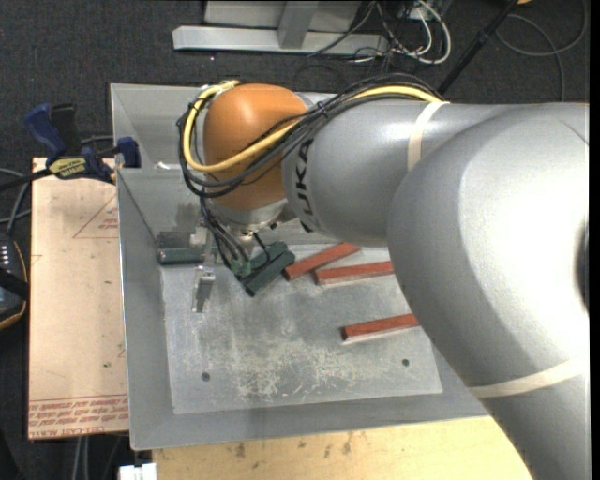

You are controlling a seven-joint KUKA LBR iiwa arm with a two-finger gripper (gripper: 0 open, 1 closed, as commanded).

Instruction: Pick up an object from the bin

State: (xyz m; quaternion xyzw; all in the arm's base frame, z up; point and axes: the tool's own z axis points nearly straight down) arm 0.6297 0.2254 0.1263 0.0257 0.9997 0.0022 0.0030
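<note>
By the orange cover (246, 141), a dark green block (265, 265)

We see three reddish-brown bars on the floor of the bin (281, 370): a tilted bar (323, 259) lies just beside a second bar (356, 273), and a third bar (380, 328) rests apart, nearer the front. We find a dark flat block (176, 253) near the left wall. Beyond the far rim we note tangled cables (412, 28) on dark carpet (112, 37)
</note>
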